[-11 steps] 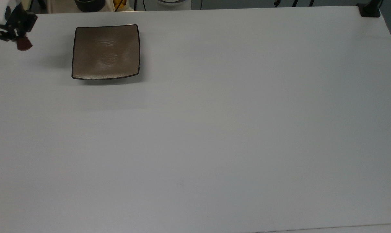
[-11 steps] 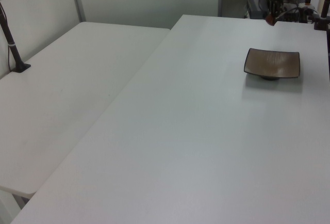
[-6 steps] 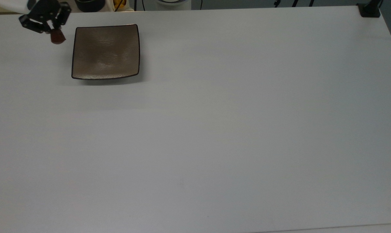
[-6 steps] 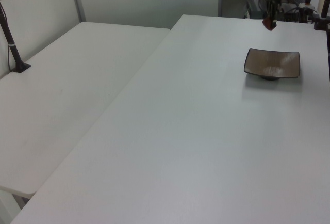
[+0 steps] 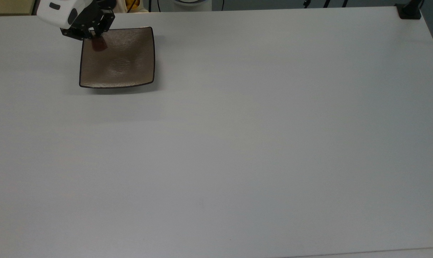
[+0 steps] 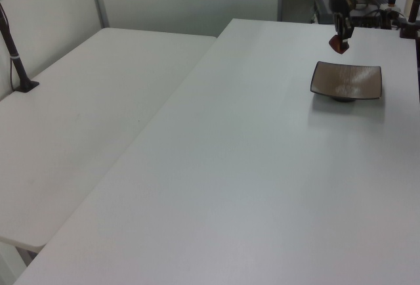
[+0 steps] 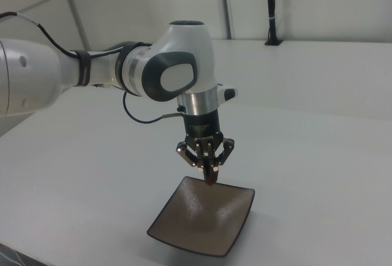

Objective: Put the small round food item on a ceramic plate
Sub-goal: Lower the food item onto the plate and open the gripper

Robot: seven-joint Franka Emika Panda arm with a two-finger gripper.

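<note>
Looking at your setup, the big white table [image 5: 256,143] takes up nearly everything, with a second white table [image 6: 85,121] butted against it on the left view's left. Your white arm [image 7: 92,73] reaches in from the right view's left. The ceramic plate [image 5: 123,68] sits near the top view's upper left and has nothing lying in it. Your gripper [image 7: 209,174] hangs above the plate's corner, fingers pinched narrow around the small round food item [image 5: 99,44], which is up in the air, clear of the plate in the left view [image 6: 338,45]. In the right view the fingers cover most of it, so you barely see a dark tip.
</note>
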